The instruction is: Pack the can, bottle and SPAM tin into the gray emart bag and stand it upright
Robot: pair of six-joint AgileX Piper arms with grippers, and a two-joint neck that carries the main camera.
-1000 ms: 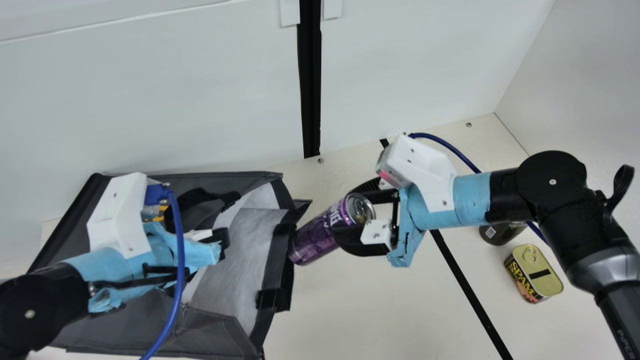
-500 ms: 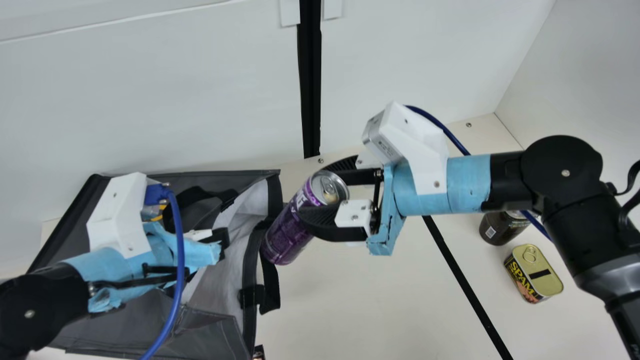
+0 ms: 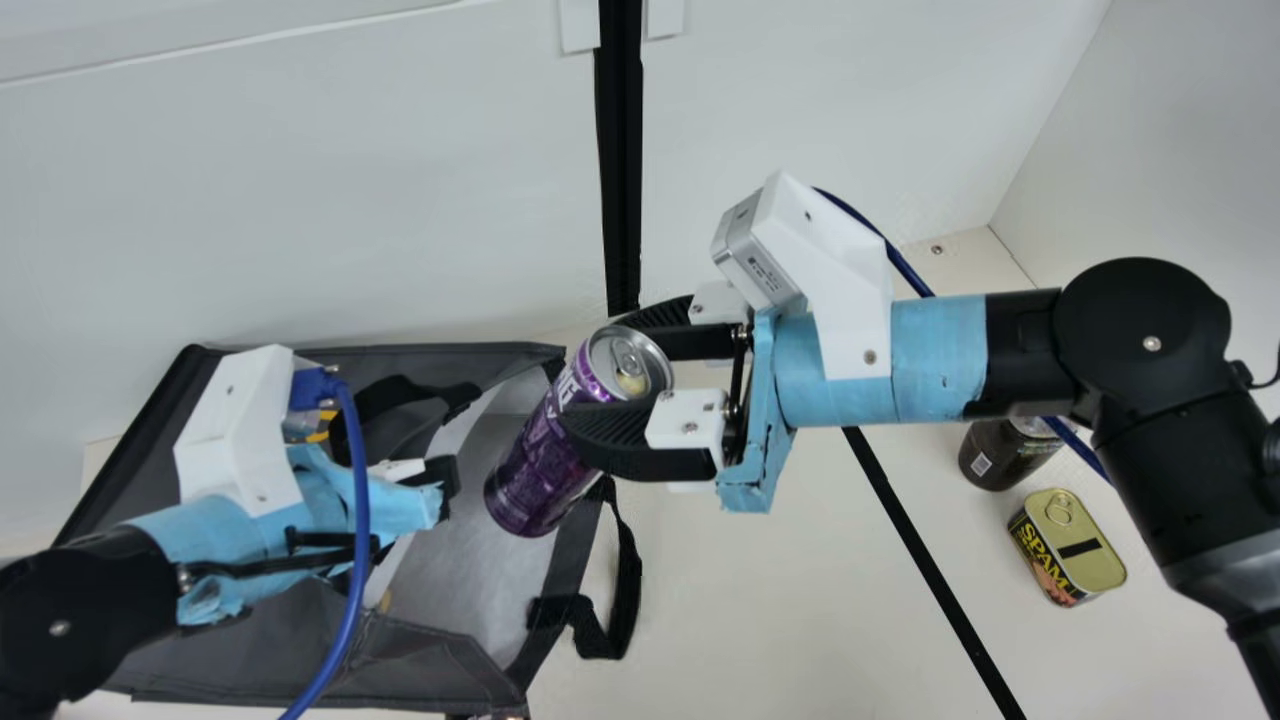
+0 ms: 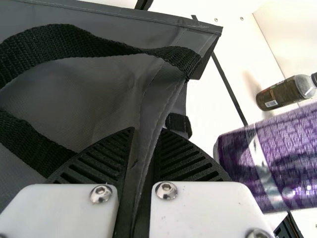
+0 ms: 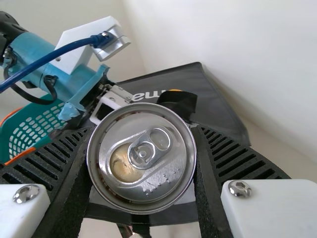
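Note:
The gray bag (image 3: 250, 660) lies on its side with its mouth toward the right. My left gripper (image 3: 450, 485) is at the bag's mouth; in the left wrist view the left gripper (image 4: 143, 163) is shut on the bag's edge. My right gripper (image 3: 620, 385) is shut on the purple can (image 3: 545, 450), holding it tilted over the bag's opening, base toward the bag. In the right wrist view the can's lid (image 5: 143, 158) sits between the fingers of the right gripper (image 5: 143, 163). The dark bottle (image 3: 1005, 455) and SPAM tin (image 3: 1068, 548) stay on the table's right side.
A black strap (image 3: 620, 600) hangs off the bag's mouth over the table. White walls (image 3: 820, 120) rise behind. A green basket (image 5: 37, 126) shows beyond the left arm in the right wrist view. A black line (image 3: 930, 570) crosses the table.
My right gripper has carried the can leftward, from beside the bag's edge to over its opening. The bag's rim and strap have shifted. My left arm has kept still.

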